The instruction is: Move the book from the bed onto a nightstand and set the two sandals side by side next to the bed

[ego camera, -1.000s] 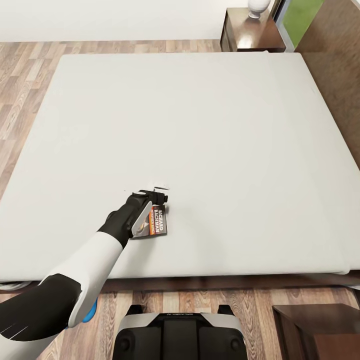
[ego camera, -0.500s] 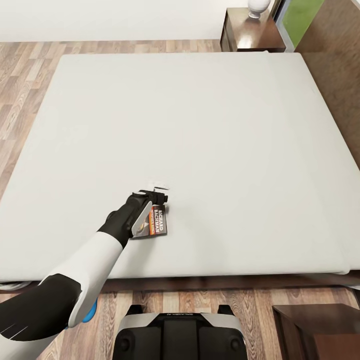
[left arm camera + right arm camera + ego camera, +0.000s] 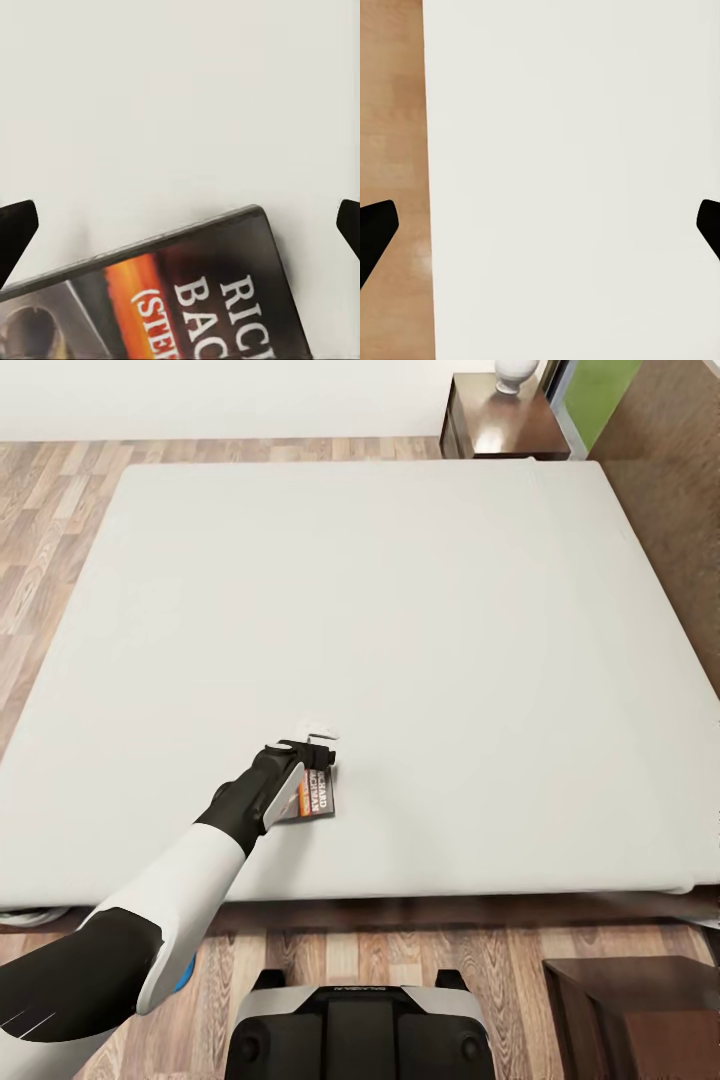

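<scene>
Here, open left jaws over book (image 3: 316, 797)

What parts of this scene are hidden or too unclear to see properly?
- Book, head view: its far and left parts are covered by the left gripper.
- Book title, left wrist view: cut off by the picture's edge.
- Nightstand, head view: cropped at the corner.
- Blue thing: mostly behind the left arm, so unidentifiable.

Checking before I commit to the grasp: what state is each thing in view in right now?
Dark grey paperback book with orange band: flat on the mattress, not lifted.
Left gripper: open, over the book.
Right gripper: open, holding nothing.
Dark-brown wooden nightstand: white rounded object on top.
Pale grey-white mattress: smooth.
</scene>
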